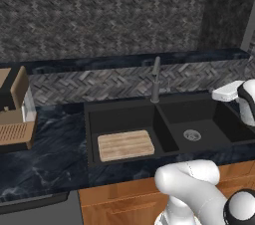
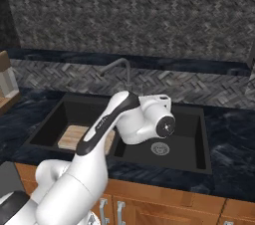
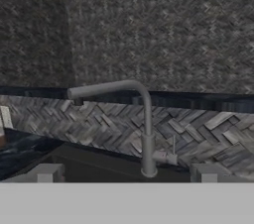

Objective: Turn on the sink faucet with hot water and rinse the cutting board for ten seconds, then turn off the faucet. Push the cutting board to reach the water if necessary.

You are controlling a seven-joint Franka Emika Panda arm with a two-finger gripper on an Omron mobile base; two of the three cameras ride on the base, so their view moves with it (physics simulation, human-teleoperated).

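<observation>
The sink faucet (image 3: 147, 134) stands straight ahead in the hand view, its spout bent to the left, with a small lever (image 3: 167, 157) at its base. My gripper (image 3: 128, 174) is open, and its two fingertips (image 3: 47, 172) stand wide apart on either side of the faucet's foot, short of it. The cutting board (image 1: 125, 145) lies flat in the left basin of the black sink (image 1: 87, 119), and my arm hides part of the cutting board (image 2: 73, 137) in the right base view. My hand hovers over the right basin, near the faucet (image 1: 156, 82). Water is out of view.
A brown-and-tan appliance (image 1: 15, 114) stands on the dark marble counter left of the sink. The right basin has a round silver drain (image 1: 192, 135). A dark ledge (image 1: 124, 61) runs along the tiled wall behind the faucet.
</observation>
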